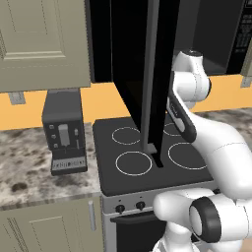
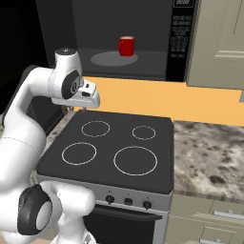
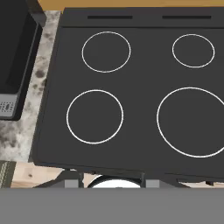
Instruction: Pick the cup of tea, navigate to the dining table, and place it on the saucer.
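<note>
A home kitchen. A black stove with 4 ringed burners sits between marble worktops. Beige cabinets and a microwave hang above.

Arm raised, pincer downward

Light is even and diffuse across all three rendered views, with no clear single source and only faint shadows. The stove top stays matte, without glare, while the open microwave cavity at the far side is dim, yet the cup of tea inside reads clearly. Everything is sharp, though textures look coarse and edges slightly jagged.
</note>
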Available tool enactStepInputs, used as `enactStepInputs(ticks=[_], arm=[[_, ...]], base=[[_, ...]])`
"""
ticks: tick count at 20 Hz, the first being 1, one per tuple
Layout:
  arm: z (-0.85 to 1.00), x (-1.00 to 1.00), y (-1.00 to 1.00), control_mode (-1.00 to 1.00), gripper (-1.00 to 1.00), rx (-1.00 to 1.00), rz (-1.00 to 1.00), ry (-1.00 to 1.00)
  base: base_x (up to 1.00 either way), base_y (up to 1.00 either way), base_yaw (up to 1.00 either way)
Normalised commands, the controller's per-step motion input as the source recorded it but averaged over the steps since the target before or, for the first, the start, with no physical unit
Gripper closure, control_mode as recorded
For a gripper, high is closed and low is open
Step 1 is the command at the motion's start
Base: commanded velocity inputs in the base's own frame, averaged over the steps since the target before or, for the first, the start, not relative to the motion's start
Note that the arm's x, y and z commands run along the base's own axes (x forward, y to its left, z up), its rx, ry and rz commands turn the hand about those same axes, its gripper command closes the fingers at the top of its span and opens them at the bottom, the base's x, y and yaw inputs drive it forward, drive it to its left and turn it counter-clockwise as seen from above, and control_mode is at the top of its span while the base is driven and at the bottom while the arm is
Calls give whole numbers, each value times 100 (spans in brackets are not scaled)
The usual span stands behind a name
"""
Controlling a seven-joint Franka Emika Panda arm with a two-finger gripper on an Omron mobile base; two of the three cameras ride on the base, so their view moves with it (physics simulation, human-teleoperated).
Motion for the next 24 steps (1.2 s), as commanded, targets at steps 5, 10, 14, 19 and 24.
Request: enactStepInputs(ticks=[5,10,14,19,24], arm=[[8,-10,0,-100,-100,0,0,-2],[8,-9,0,-100,-100,0,0,-2],[4,-18,0,-100,-100,0,0,-10],[61,-40,0,-100,-100,0,-4,-42],[80,-27,-6,-100,-100,0,-4,-39]], base=[[0,0,0],[0,0,0],[0,0,0],[0,0,0],[0,0,0]])
